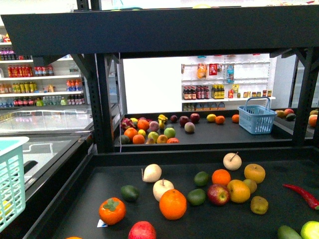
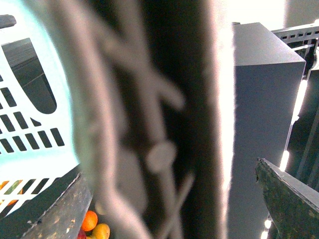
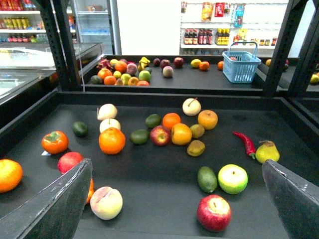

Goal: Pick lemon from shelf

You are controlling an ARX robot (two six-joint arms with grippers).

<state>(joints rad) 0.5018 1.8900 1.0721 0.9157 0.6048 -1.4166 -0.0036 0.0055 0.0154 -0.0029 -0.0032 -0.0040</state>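
lemon point(image 1: 239, 191) on shelf point(image 1: 149, 221), beside apple point(image 1: 218, 194)

Left wrist view mostly blocked by a blurred grey shape point(image 2: 149, 149), unidentifiable. Light basket point(image 2: 30, 114) cut off at edge. Front view: red apple point(image 1: 142, 231) and green fruit point(image 1: 310, 229) cropped at bottom; far shelf bottles point(image 1: 202, 92) too small to read.

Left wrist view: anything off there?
Yes. A blurred grey structure sits right against the lens and blocks most of the frame. A pale mesh basket, a few orange fruits and a large grey box show past it. The gripper's state cannot be told from it. The front and right wrist views look normal.
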